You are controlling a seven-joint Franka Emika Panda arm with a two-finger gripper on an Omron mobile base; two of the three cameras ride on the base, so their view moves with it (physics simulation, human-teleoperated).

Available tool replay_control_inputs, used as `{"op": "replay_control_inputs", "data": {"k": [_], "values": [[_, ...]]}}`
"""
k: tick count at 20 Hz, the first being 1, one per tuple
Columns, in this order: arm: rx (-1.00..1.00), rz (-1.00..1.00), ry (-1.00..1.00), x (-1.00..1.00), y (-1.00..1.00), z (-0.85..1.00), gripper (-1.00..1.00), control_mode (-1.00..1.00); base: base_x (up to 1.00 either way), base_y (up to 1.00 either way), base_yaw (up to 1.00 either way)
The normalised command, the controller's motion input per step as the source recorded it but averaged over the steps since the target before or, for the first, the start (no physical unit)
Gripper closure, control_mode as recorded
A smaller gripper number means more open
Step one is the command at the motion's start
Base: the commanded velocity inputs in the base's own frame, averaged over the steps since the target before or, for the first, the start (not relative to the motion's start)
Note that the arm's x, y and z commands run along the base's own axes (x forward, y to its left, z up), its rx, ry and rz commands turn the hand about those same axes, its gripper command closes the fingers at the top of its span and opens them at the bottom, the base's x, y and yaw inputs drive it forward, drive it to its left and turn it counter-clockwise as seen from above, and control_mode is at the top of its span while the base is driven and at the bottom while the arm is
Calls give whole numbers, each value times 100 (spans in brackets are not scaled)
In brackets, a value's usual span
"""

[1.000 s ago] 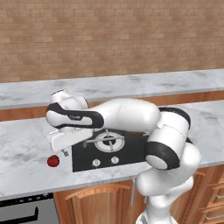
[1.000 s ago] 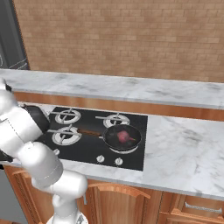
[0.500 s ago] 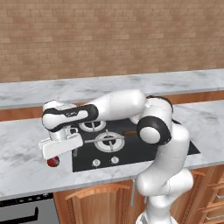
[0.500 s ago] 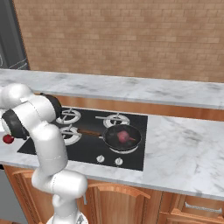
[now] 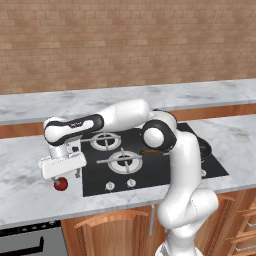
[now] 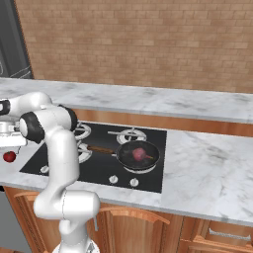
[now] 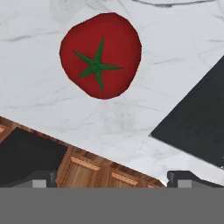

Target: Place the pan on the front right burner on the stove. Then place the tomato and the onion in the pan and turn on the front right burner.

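Observation:
The glossy red tomato (image 7: 100,54) with its green star lies on the marble counter left of the stove (image 5: 165,170). My gripper (image 7: 113,179) hangs just above it, open, with nothing between the fingers. In the base views the gripper (image 5: 66,175) hovers over the tomato (image 5: 61,184), which also lies at the far left (image 6: 9,156). The black pan (image 6: 138,154) sits on the stove's front right burner, wooden handle pointing left, and covers most of that burner. The maroon onion (image 6: 140,153) rests inside it.
White knobs (image 6: 113,179) line the stove's front edge. The counter's front edge and wooden cabinet fronts (image 7: 92,168) lie close below the tomato. A stove corner (image 7: 197,127) is to its right. My arm (image 5: 125,117) reaches across the left burners.
My arm has stretched out to the left and the hand has settled lower over the tomato. The tomato, pan and onion have not moved.

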Motion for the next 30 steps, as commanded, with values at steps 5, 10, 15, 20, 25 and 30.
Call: {"op": "replay_control_inputs", "data": {"k": [5,10,15,20,25,30], "values": [[-4,0,1,16,21,-12,-100,-100,0,0,0],[-7,0,0,3,6,-16,-100,-100,0,0,0],[-7,0,0,1,0,-17,-100,-100,0,0,0],[-2,0,0,11,1,-17,-100,-100,0,0,0],[0,0,0,15,3,-18,-100,-100,0,0,0],[0,0,0,4,7,-18,-100,-100,0,0,0]]}}
